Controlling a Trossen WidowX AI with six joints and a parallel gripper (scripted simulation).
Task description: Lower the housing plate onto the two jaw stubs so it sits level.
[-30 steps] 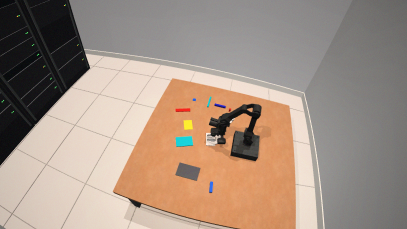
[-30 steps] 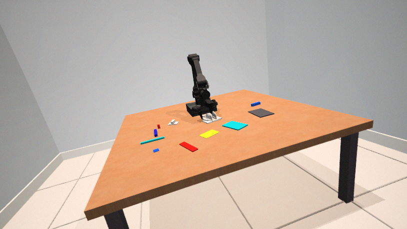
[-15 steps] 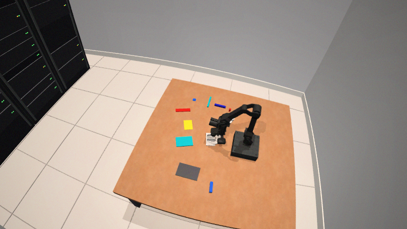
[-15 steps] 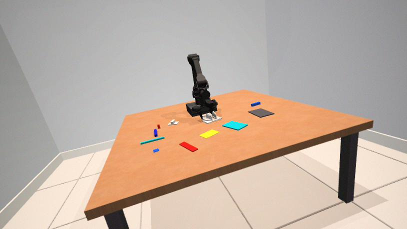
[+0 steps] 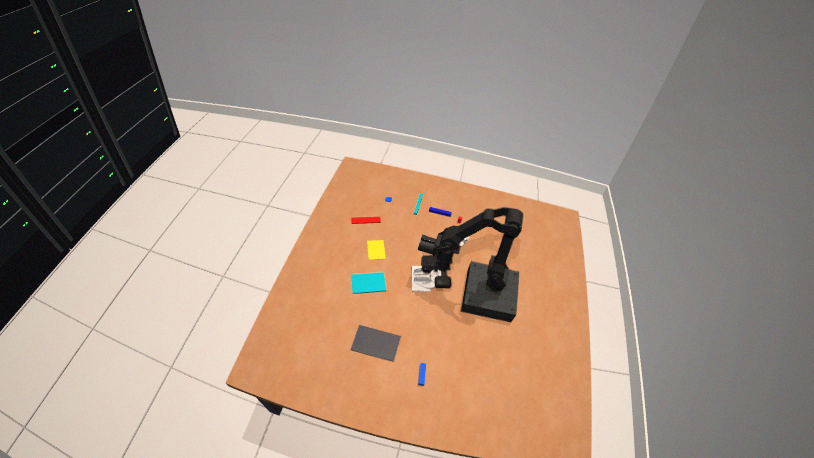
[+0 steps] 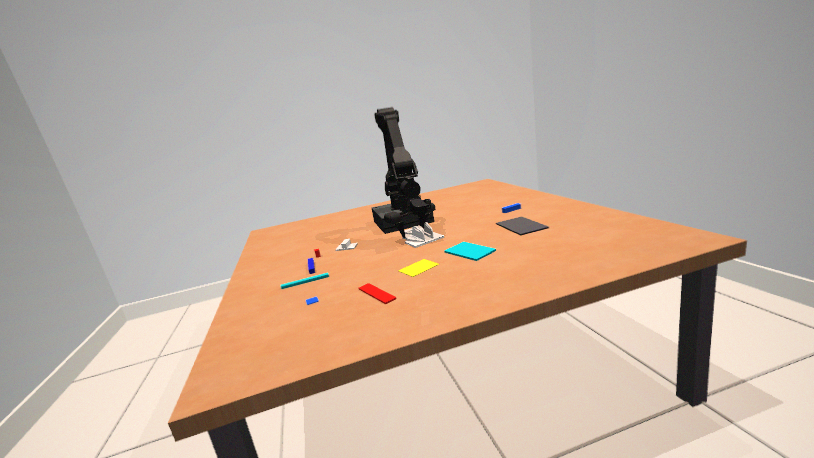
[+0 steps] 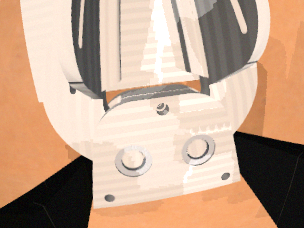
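The white housing plate (image 7: pixel 165 127) has two large grey-rimmed holes with pale round ends showing in them, and smaller holes. My gripper (image 7: pixel 160 149) (image 5: pixel 436 272) (image 6: pixel 410 223) is shut on its two side edges, with the black fingers left and right. The two jaws (image 7: pixel 91 50) (image 7: pixel 227 45), with dark grey faces, run up from behind the plate on either side of a pale middle part. The white base (image 7: pixel 37 52) (image 5: pixel 420 287) (image 6: pixel 434 236) spreads out beneath them. The stubs' lower parts and any gap under the plate are hidden, so I cannot tell whether it is fully seated.
A small white part (image 6: pixel 346 244) (image 5: pixel 463 242) stands near the arm. A cyan plate (image 5: pixel 368 283) (image 6: pixel 470 250), a yellow plate (image 5: pixel 376 249) and a red bar (image 5: pixel 366 219) lie beyond the base. A dark grey plate (image 5: pixel 375 342) and a blue bar (image 5: pixel 421 374) lie to one side.
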